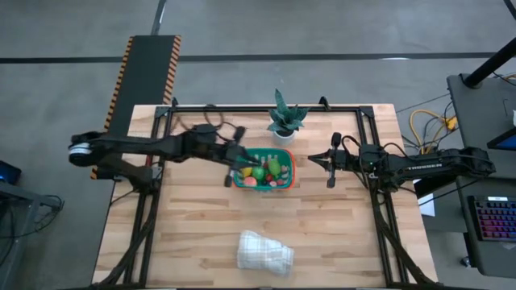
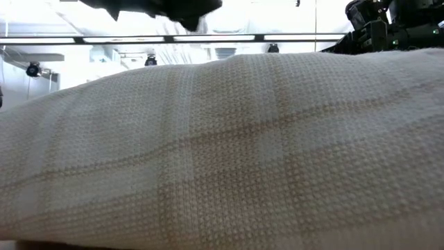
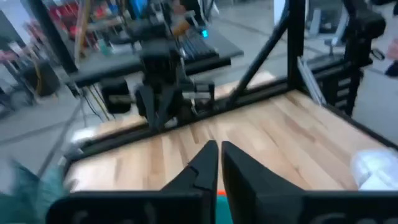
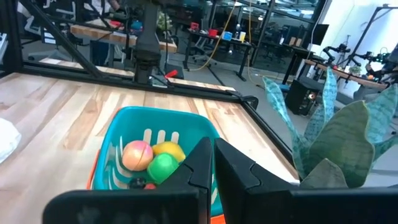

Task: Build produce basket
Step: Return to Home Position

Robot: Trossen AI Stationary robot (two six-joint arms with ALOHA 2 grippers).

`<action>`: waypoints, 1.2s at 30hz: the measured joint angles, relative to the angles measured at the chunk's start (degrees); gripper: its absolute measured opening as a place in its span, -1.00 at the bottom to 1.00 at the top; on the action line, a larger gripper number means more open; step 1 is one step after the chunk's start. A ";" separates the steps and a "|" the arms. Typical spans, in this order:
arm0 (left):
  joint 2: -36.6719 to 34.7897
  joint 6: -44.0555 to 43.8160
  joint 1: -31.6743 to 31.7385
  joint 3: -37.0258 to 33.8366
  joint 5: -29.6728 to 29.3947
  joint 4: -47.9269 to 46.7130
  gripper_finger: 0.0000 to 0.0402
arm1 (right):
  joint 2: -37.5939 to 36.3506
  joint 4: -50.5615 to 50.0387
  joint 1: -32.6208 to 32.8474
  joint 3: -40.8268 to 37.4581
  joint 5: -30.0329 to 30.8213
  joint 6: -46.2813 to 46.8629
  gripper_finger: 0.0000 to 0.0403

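Though slotted, the basket (image 4: 127, 124) holds rounded produce (image 4: 163, 167).

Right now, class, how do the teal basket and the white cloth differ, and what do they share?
The basket is teal with an orange rim; the cloth is white. The basket holds produce; the cloth carries nothing. The basket has the left claw at its left edge and the right claw to its right; the cloth lies apart from both. Both rest on the wooden table.
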 joint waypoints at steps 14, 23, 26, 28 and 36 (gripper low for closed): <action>-31.74 -0.02 -2.23 -20.25 -8.23 -0.91 -1.00 | 0.00 -0.44 -0.01 -0.02 0.53 0.00 -0.96; -50.88 -3.06 -5.20 -27.40 -15.84 -13.00 -1.00 | 0.01 -0.39 0.00 -0.02 1.02 0.22 -0.96; -57.22 -3.93 -5.31 -29.99 -16.60 -15.18 -1.00 | 0.02 -0.41 0.00 -0.02 1.44 0.26 -0.96; -61.74 -4.53 -5.33 -31.78 -18.30 -16.16 -1.00 | 0.02 -0.41 0.00 -0.02 1.44 0.26 -0.96; -72.89 -6.52 -5.31 -39.01 -22.52 -18.71 -1.00 | 0.01 -0.65 -0.04 -0.02 1.46 0.37 -0.96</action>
